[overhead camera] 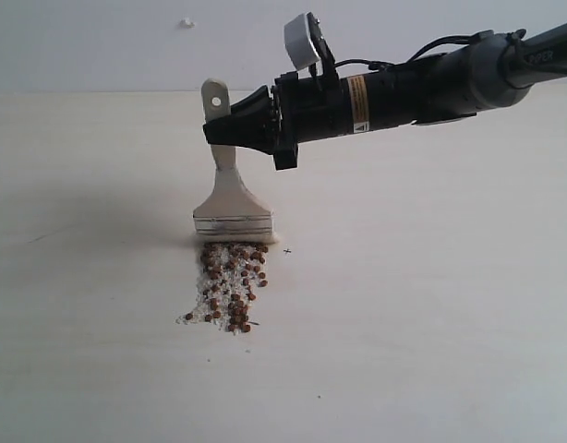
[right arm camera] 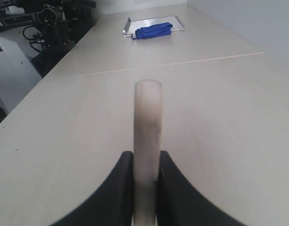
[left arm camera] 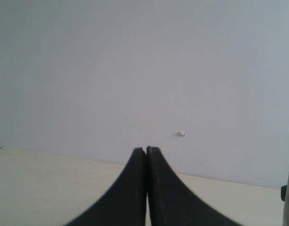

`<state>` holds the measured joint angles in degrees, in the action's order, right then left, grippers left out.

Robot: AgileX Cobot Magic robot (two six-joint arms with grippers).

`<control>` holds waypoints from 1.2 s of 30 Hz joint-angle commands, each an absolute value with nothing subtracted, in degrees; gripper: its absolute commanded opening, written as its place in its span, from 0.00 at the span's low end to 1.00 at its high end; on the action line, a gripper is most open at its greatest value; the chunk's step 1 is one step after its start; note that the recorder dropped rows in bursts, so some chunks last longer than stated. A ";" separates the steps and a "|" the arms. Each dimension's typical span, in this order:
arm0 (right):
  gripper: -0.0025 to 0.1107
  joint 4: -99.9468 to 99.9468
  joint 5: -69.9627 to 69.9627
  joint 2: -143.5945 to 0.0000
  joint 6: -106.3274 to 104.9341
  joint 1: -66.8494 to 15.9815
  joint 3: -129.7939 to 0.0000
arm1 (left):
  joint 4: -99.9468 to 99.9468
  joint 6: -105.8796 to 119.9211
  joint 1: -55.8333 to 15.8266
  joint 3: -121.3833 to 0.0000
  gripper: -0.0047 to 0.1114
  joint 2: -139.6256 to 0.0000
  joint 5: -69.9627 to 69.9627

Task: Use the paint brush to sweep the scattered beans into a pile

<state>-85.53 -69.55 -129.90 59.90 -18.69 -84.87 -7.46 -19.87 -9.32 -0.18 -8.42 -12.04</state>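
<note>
Fingers (right arm camera: pixel 117 190) of the right gripper (overhead camera: pixel 234 131) are clamped narrow on the brush (overhead camera: pixel 233 198), pinching its wooden handle (right arm camera: pixel 147 117) partway up, with the holed end sticking out above them. Brush stands nearly upright, ferrule (overhead camera: pixel 233 223) low, bristles down on the table (overhead camera: pixel 431 305) and touching the far end of the beans (overhead camera: pixel 232 281).

Left gripper (left arm camera: pixel 146 151) is pressed shut on nothing and points at the wall, well out of the job (I can't see it in the exterior view at all).

As for progress, I'd call it well along but not finished. Nearly all the beans lie together in one band running from the bristles toward the camera, mixed with white grains. It reads as a long streak, not a heap. A few sit loose along its right edge, and one or two lie just off its near left corner. What I judge is left: shorten the streak from both ends, then nudge those strays in.
</note>
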 commanded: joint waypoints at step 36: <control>0.02 -70.41 -69.96 -107.11 47.49 -19.16 -51.33 | -7.04 -19.71 -9.34 0.00 0.04 -8.09 -12.27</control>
<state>-72.98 -69.50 -108.66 49.18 -17.90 -53.44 -7.46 -19.87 -9.32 -0.18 -8.42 -12.04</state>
